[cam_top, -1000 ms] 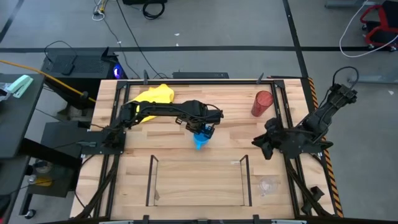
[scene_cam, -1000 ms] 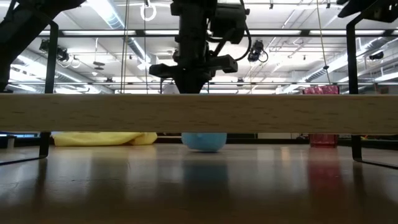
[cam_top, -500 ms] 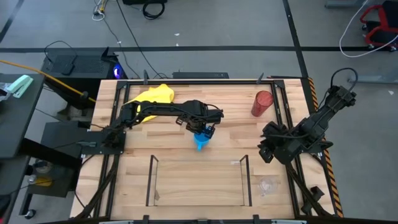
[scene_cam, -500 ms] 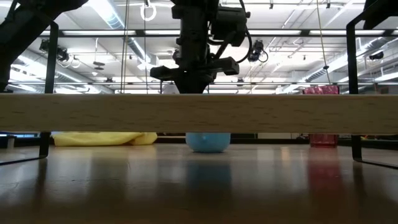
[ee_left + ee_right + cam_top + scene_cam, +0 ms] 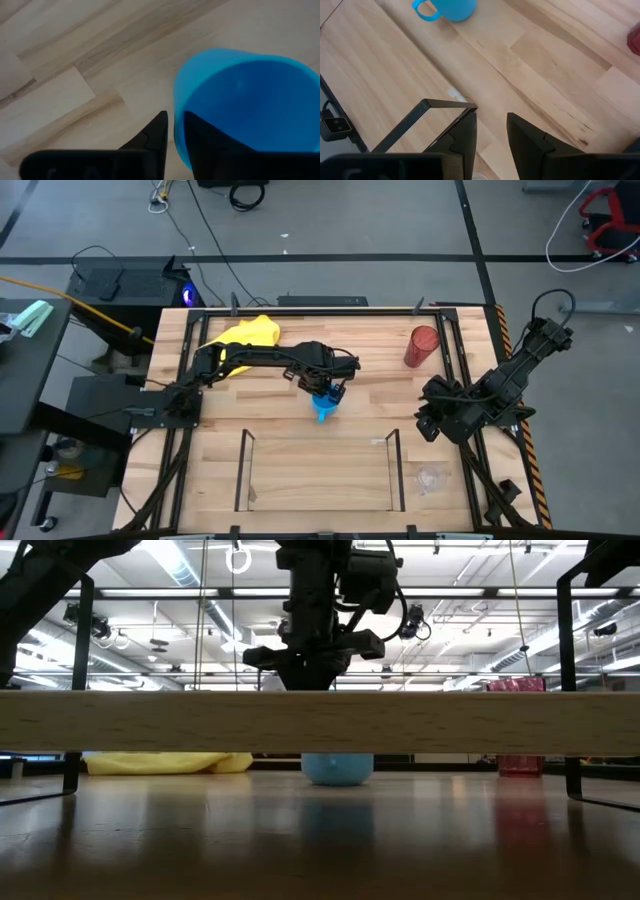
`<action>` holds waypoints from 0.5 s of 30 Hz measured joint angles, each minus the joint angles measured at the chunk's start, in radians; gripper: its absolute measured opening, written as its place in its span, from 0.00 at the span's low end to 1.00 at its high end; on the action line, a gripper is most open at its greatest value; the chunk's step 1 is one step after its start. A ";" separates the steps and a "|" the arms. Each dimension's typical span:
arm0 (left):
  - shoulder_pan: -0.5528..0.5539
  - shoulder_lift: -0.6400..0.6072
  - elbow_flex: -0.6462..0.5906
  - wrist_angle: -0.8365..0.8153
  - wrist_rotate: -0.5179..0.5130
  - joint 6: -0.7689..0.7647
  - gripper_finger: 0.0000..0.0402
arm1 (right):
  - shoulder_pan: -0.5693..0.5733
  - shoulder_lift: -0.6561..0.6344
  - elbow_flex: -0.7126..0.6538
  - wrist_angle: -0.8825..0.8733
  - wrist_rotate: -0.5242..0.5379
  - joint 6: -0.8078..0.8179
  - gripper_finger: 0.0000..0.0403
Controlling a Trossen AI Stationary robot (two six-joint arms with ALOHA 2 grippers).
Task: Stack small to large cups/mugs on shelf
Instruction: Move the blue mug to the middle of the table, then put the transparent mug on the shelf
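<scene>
We see the blue mug standing upright on the wood table, directly under the left gripper, whose two fingers are letting go of the mug's rim, one outside the wall and one inside. From above, the gripper covers most of the mug; in the low view a wooden plank of the shelf crosses the picture and hides all but the mug's rounded base, and it hides the fingertips too. The shelf sits just on the near side of the left gripper, with nothing on its floor.

The red tumbler stands upright well off to that gripper's right, near the table's far right corner; its top shows above the plank and its base below it in the low view. The clear cup is faint and hard to make out, beside the shelf's right end.

The right gripper hangs over the table's right edge, its fingers a little apart and holding nothing, between tumbler and clear cup. A yellow cloth lies at the far left, partly under the left arm.
</scene>
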 joint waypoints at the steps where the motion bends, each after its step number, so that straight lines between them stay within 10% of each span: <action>1: 0.000 0.000 0.000 0.000 0.000 0.000 0.20 | 0.000 0.000 0.000 0.000 0.000 0.000 0.29; 15: 0.006 -0.095 0.002 -0.004 -0.017 0.093 0.38 | 0.000 -0.021 0.000 0.006 -0.183 0.022 0.29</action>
